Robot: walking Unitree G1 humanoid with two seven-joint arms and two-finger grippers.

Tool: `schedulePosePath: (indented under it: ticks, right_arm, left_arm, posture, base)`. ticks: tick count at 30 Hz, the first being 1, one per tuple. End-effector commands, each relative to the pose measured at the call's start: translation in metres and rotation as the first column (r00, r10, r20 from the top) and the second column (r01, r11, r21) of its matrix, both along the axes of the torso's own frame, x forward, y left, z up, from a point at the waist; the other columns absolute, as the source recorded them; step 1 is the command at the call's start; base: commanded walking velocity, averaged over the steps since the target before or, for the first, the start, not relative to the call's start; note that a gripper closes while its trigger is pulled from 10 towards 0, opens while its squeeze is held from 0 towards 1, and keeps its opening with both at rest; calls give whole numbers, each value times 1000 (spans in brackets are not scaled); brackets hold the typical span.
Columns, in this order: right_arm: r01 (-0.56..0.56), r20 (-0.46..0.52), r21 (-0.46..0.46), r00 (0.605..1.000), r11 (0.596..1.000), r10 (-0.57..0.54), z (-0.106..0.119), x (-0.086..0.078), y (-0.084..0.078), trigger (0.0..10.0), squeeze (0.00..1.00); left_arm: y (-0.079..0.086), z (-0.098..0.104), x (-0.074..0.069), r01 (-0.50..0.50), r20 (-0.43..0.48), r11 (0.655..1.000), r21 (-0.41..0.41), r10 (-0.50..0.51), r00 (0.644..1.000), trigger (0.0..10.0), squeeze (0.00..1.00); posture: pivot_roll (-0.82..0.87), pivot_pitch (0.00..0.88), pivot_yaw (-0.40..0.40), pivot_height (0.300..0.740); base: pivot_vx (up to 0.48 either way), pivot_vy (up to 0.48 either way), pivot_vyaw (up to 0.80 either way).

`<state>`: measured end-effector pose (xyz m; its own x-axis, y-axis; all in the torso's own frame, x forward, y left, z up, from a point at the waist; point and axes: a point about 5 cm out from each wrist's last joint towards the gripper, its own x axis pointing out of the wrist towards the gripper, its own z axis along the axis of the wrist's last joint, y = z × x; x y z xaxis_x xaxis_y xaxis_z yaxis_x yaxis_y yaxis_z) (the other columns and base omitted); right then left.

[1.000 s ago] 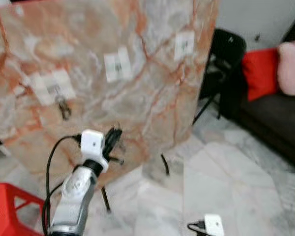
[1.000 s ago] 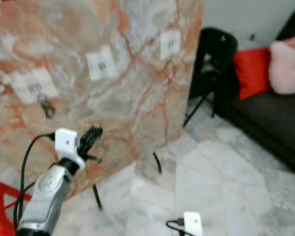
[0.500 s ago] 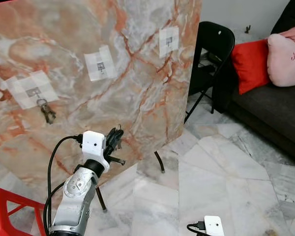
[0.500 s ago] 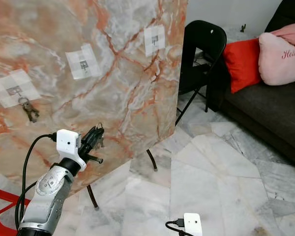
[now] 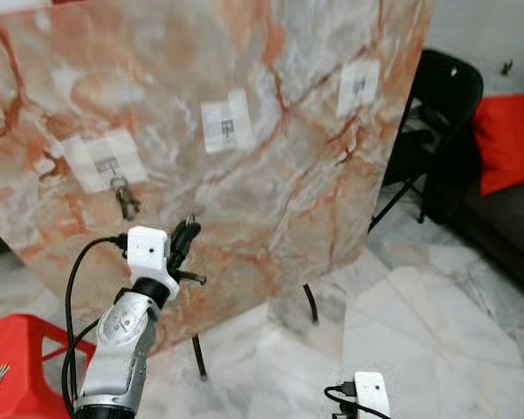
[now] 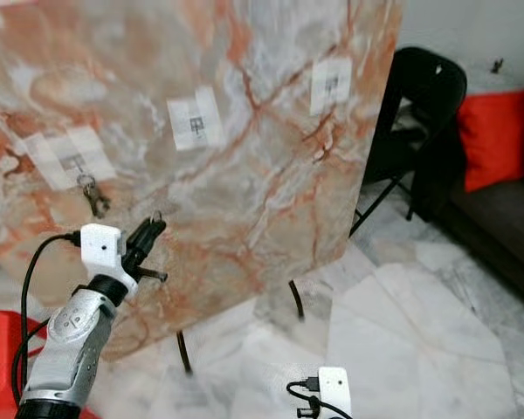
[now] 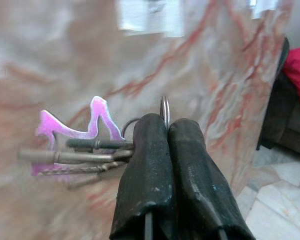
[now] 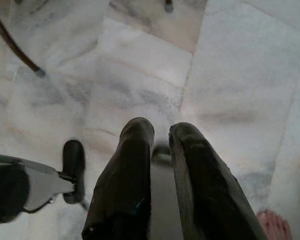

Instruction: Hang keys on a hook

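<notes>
Left tool (image 7: pixel 167 132) raised forward, fingers pressed together; right tool (image 8: pixel 160 140) hangs, pointing floorward.

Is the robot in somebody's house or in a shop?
Most likely a house, probably a living room. There is a dark sofa with a red cushion, a black folding chair and a marble floor. The marble board with hooks looks set up for practice.

One tilted orange-veined marble board (image 5: pixel 271 175); three white square hook patches (image 5: pixel 225 125) on it; three key bunches, one hanging on the board (image 5: pixel 125 199), one in the left gripper (image 7: pixel 85 150), one on the red stool. One black folding chair (image 5: pixel 441 113), one red cushion (image 5: pixel 506 144), one red plastic stool (image 5: pixel 17 362).
</notes>
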<state>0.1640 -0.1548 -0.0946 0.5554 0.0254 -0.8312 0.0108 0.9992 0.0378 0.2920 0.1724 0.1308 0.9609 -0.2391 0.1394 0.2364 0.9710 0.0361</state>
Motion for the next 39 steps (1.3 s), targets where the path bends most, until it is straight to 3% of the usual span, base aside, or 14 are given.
schedulePosePath:
  ticks: [1,23,34,39]
  right_arm:
    - [12,-18,-14,1000,1000,-12,-2,-5,-6,10000,0]
    - [20,-14,-23,1000,1000,-21,-2,-4,-6,10000,0]
    - [21,-13,-23,1000,999,-22,-1,-4,-6,10000,0]
    - [21,-12,-23,1000,1000,-21,-1,-4,-5,10000,0]
  left_arm:
    - [-8,4,2,29,17,1000,-10,-29,999,10000,0]
    - [-8,7,3,46,23,999,-12,-46,999,10000,0]
    - [-13,12,3,85,31,996,-38,-84,996,10000,0]
    - [-13,18,5,91,41,991,-94,-88,995,10000,0]
  posture:
    - [41,0,-5,740]
    - [42,0,-2,740]
    - [39,0,-1,740]
    - [40,0,1,740]
  base:
    - [281,0,0]
    - [282,0,0]
    - [0,0,0]
    - [0,0,0]
